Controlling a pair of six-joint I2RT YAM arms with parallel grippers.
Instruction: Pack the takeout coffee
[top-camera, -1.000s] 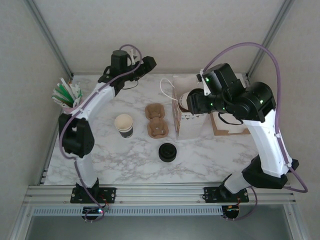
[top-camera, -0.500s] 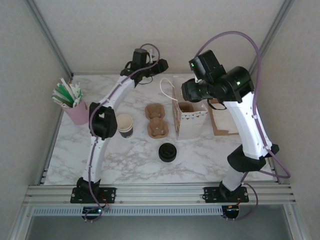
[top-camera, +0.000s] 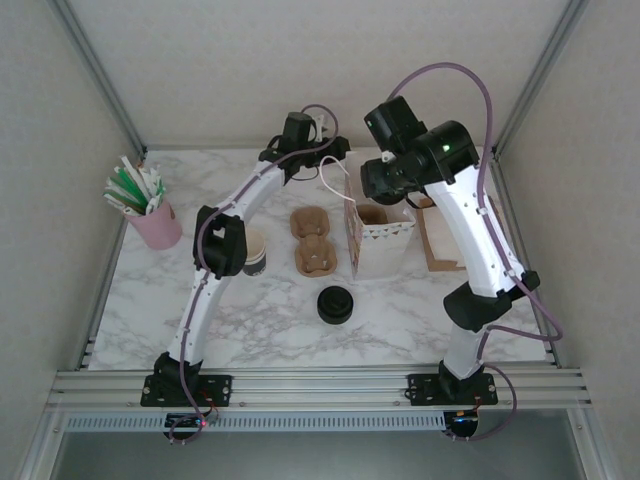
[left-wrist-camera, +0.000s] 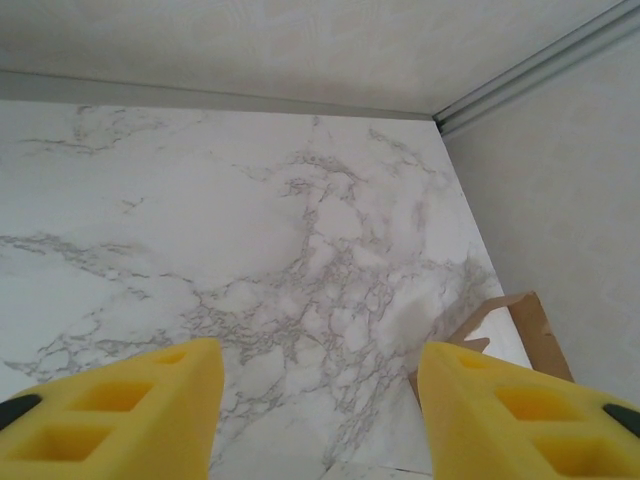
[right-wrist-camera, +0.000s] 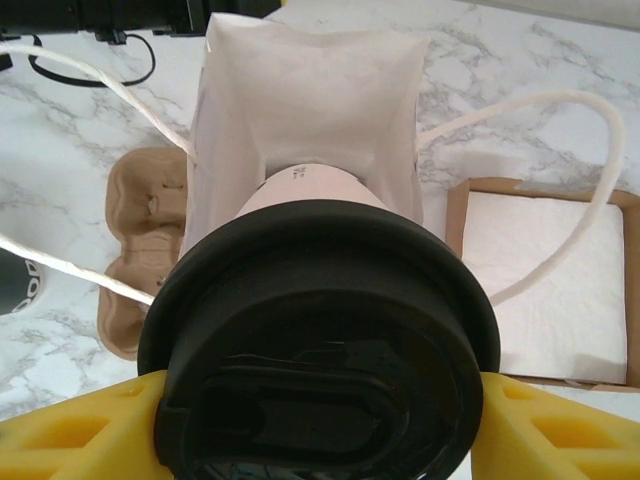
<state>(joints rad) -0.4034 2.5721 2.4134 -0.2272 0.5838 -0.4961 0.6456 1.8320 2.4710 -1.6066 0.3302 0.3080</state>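
My right gripper (right-wrist-camera: 320, 430) is clamped on the takeout coffee (right-wrist-camera: 320, 300), base aimed into the open paper bag (right-wrist-camera: 300, 90) just beyond the fingers. I haven't released it, so packing isn't done. Left gripper (left-wrist-camera: 320, 400): fingers apart, empty, marble table (left-wrist-camera: 250, 200) ahead.

Only a few letters legible, on the paper cup at left; no brand or number anywhere. Faint tiny print on takeout coffee (right-wrist-camera: 310, 185) wall, just beyond yellow fingers (right-wrist-camera: 70, 430), too small to read.
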